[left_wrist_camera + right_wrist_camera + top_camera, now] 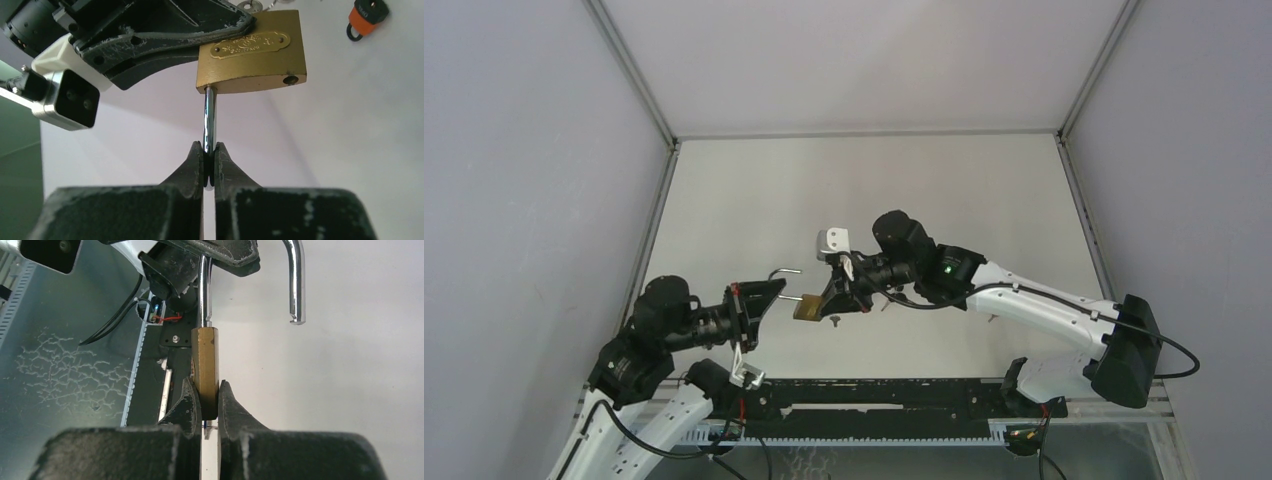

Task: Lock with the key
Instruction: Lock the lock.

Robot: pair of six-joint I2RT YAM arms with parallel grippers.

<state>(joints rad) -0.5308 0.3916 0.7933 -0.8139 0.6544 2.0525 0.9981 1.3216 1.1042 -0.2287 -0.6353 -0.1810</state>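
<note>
Above the table's middle, nearer its near edge, the left gripper (209,150) was pinched almost shut on the straight chrome leg of the shackle (210,117), its two fingertips pressed to either side of the rod. The right gripper (210,390) was clamped across the flat faces of the brass padlock (206,365), holding the end of the body farthest from the shackle.

An oval embossed plate sat on the padlock's (252,52) broad face. It carried raised lettering, seen upside down from the left wrist and too fine to read. No other writing could be made out.

From above, the padlock (807,308) hung clear of the table between the left gripper (769,290) and the right gripper (836,295). Its long axis ran roughly along the near edge, with the shackle (786,271) pointing toward the left edge and the body toward the right.

The lock stood open. The shackle's (297,280) hooked free end was out of the body and off to one side, and the empty socket showed as a round hole in the brass.

An orange-and-black tag (367,15) lay on the table beyond the padlock, and a small metal ring (250,5) showed at the lock's far end. Whether a key sat in the lock could not be told.
</note>
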